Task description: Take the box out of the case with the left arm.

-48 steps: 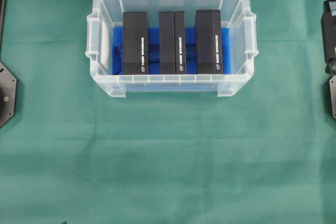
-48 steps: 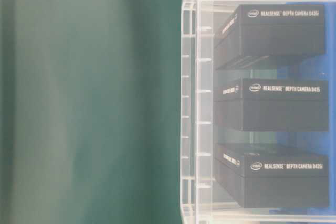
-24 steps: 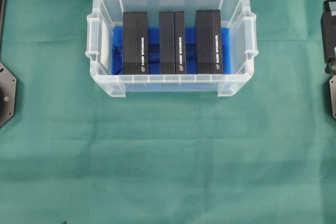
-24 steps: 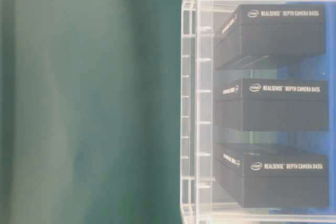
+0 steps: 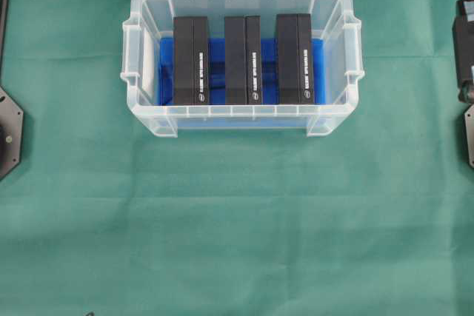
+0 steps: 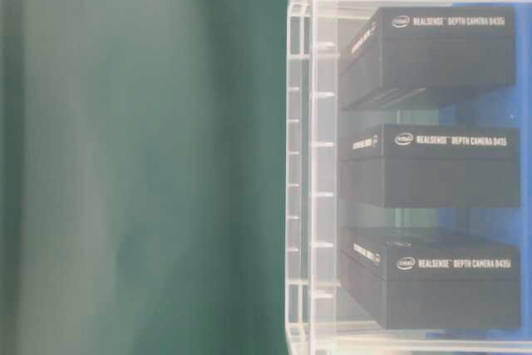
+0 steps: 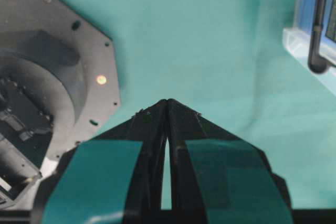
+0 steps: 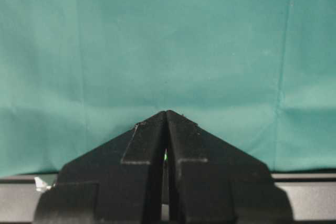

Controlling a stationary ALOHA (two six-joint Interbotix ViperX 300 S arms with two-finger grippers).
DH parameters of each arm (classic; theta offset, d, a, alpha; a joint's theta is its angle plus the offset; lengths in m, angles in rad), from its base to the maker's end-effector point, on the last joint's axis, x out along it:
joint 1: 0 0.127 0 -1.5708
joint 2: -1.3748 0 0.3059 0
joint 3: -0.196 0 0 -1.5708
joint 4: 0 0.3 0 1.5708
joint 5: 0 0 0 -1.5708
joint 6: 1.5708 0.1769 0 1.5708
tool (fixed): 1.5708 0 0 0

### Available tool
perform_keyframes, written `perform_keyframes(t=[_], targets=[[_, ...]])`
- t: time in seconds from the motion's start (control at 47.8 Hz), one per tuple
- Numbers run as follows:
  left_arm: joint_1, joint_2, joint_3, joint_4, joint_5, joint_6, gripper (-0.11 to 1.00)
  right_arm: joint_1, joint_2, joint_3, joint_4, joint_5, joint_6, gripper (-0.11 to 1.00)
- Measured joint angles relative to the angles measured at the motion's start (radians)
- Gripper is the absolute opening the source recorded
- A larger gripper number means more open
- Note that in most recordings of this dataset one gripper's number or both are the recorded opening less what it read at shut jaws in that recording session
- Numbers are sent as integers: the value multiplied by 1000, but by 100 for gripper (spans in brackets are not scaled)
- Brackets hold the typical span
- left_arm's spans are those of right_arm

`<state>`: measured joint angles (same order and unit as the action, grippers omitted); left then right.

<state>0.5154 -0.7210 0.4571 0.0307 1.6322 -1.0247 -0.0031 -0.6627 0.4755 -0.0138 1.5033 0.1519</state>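
Nothing I can see has shifted between those earlier looks and this one: neither the overhead view nor the table-level view shows any object, or either arm, in a new place or pose.

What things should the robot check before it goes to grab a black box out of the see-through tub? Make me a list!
1. Boxes in the case: ok, three black boxes stand side by side on the blue liner.
2. Left box, middle box, right box have gaps between them: ok.
3. Left gripper open for a grab: not ok, its fingers are shut and empty.
4. Left gripper over the case: not ok, it hangs over the green cloth with only the case's corner in its view.
5. Right gripper out of the way: ok, shut over bare cloth.
6. Which box to take: cannot tell.
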Motion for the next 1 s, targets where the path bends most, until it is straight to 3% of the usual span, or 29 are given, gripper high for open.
perform_keyframes(t=[0.23,0.335,0.439,0.607,0.691,1.004], targets=[[0,15,-6,-5,11,18,3,0,0,2,-2,0,2,-1],[0,15,-6,-5,12,21,10,0,0,0,-2,-2,0,-1],[0,14,-6,-5,11,21,30,0,0,2,-2,-2,0,-1],[-2,15,-6,-5,9,17,80,0,0,0,-2,0,0,-1],[-3,15,-6,-5,9,17,96,0,0,2,-2,-2,2,-1],[-2,9,-6,-5,8,21,96,0,2,0,-2,-2,55,-1]])
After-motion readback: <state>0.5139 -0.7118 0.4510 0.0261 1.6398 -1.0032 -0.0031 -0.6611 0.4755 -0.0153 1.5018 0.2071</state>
